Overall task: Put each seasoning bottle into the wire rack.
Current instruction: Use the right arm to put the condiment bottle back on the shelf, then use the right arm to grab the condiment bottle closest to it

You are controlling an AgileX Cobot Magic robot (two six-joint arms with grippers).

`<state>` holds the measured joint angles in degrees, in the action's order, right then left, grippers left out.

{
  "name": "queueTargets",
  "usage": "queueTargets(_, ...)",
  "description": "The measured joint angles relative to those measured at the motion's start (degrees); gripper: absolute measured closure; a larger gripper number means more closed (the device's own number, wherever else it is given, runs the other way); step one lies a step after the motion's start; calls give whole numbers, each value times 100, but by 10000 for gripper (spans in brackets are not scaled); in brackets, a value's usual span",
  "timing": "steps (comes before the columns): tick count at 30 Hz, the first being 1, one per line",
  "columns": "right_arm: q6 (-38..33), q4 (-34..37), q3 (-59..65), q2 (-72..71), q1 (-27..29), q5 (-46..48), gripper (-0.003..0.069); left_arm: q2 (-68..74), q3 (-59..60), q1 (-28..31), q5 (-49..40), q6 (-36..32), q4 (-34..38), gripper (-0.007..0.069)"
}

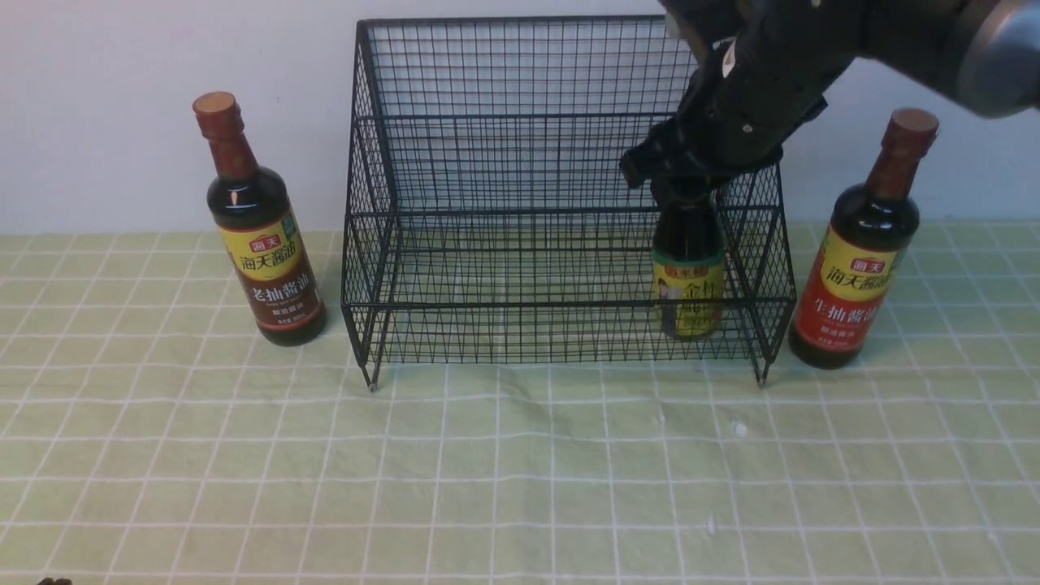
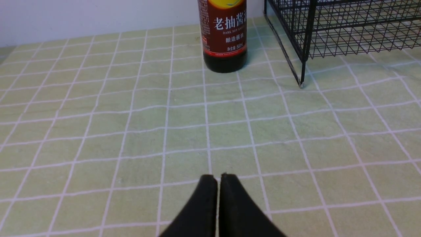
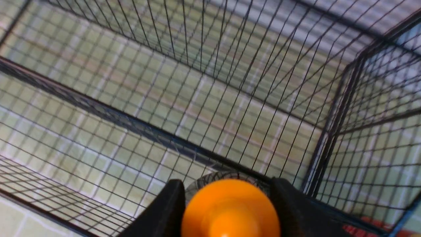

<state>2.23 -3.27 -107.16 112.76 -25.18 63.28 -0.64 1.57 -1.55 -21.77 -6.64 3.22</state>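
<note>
Two stand outside the wire rack [image 1: 520,118]: the brown-banded bottle [image 1: 262,244] at its left, the red-banded bottle [image 1: 855,272] at its right. The short bottle [image 1: 688,272] stands at the lower tier's right end, its orange cap [image 3: 230,214] pinched by the right gripper [image 3: 225,197]; the left gripper [image 2: 217,180] is pressed together.

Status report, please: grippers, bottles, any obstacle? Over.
Left gripper shut, empty, over the cloth. Right gripper shut on short bottle, standing in wire rack, lower tier, right end. Brown-label bottle and red-label bottle outside, flanking the rack. No obstacle seen.
</note>
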Motion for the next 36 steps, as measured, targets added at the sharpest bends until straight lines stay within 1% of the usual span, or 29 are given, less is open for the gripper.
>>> queueTargets(4, 0, 144, -19, 117, 0, 77, 348, 0, 0, 0, 0, 0, 0, 631)
queueTargets(7, 0, 206, -63, 117, 0, 256, 291, 0, 0, 0, 0, 0, 0, 631)
queueTargets(9, 0, 235, -153, 91, 0, 485, 215, 0, 0, 0, 0, 0, 0, 631)
queueTargets(10, 0, 234, -216, 80, 0, 602, 190, 0, 0, 0, 0, 0, 0, 631)
queueTargets(14, 0, 234, -562, -40, 0, 820, 153, 0, 0, 0, 0, 0, 0, 631)
queueTargets(18, -111, 228, -1028, -276, 0, 854, 155, 0, 0, 0, 0, 0, 0, 631)
queueTargets(21, -148, 37, -1369, -722, 0, 866, 174, 0, 0, 0, 0, 0, 0, 631)
queueTargets(22, -109, -235, -1444, -1022, 0, 868, 183, 0, 0, 0, 0, 0, 0, 631)
queueTargets(23, -109, -277, -1444, -1061, 0, 868, 183, 0, 0, 0, 0, 0, 0, 631)
queueTargets(25, 91, -873, -1446, -1586, 85, 894, 189, 0, 0, 0, 0, 0, 0, 631)
queueTargets(27, 170, -1017, -1387, -1766, 171, 894, 190, 0, 0, 0, 0, 0, 0, 631)
queueTargets(30, 376, -1191, -842, -2337, 621, 912, 194, 0, 0, 0, 0, 0, 0, 631)
queueTargets(32, 433, -1175, -324, -2618, 862, 912, 195, 0, 0, 0, 0, 0, 0, 631)
queueTargets(33, 462, -1107, 173, -2826, 1028, 868, 195, 0, 0, 0, 0, 0, 0, 631)
queueTargets(34, 462, -1093, 252, -2854, 1049, 829, 195, 0, 0, 0, 0, 0, 0, 631)
queueTargets(35, 496, -1020, 570, -2962, 1156, 702, 195, 0, 0, 0, 0, 0, 0, 631)
queueTargets(36, 570, -928, 1152, -3135, 1270, 416, 195, 0, 0, 0, 0, 0, 0, 631)
